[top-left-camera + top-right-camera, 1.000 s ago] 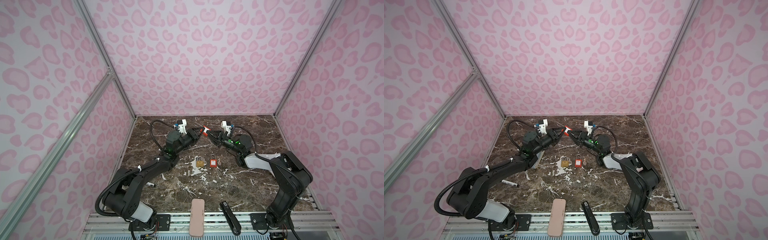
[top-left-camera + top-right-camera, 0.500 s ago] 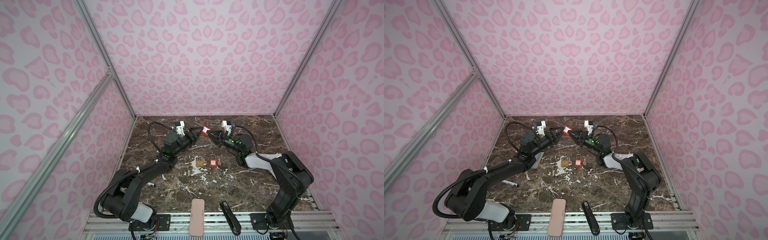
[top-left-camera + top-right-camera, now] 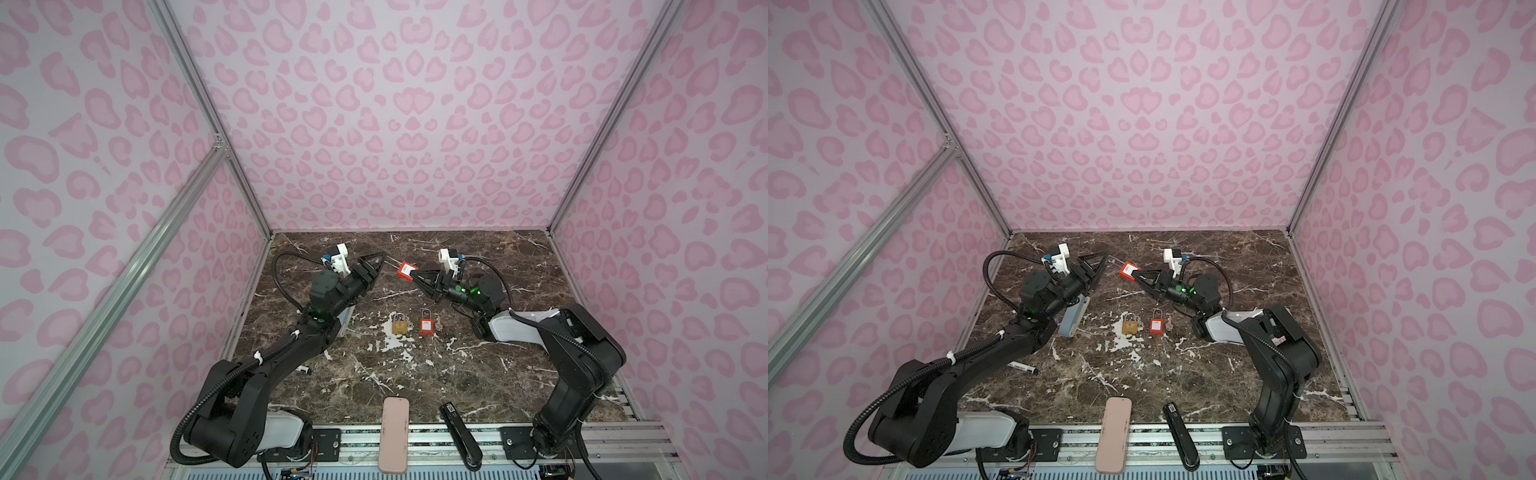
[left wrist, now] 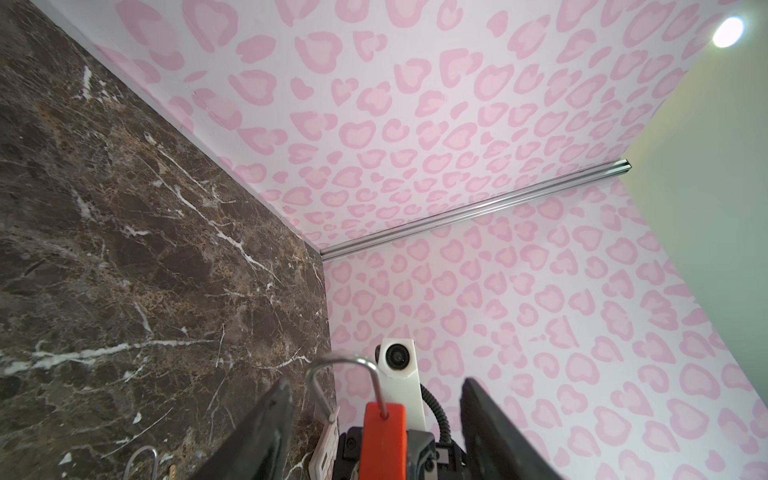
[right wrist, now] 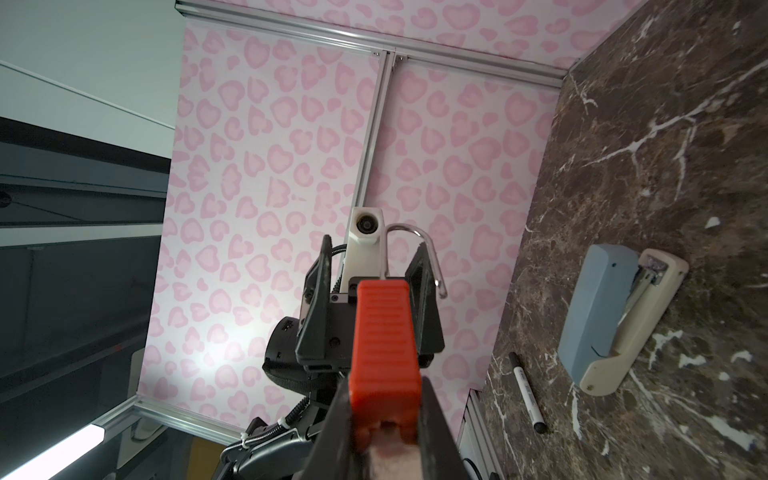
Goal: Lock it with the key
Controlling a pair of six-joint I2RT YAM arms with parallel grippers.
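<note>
Right gripper (image 3: pixel 417 277) is clamped on the red padlock (image 3: pixel 404 270), holding it clear of the marble table (image 3: pixel 478 374) just below the centre of the frame in both top views. Its shackle (image 4: pixel 380 392) points left and is swung open, one leg free. Left gripper (image 3: pixel 380 269) faces it from the left, jaws spread wide; in the left wrist view the padlock sits between the fingers (image 4: pixel 266 436), touching neither. Lower in the frame, on the table, lie a brass padlock (image 3: pixel 400 325), a second red lock (image 3: pixel 425 324) and, just beside it, what looks like a key (image 3: pixel 439 322).
</note>
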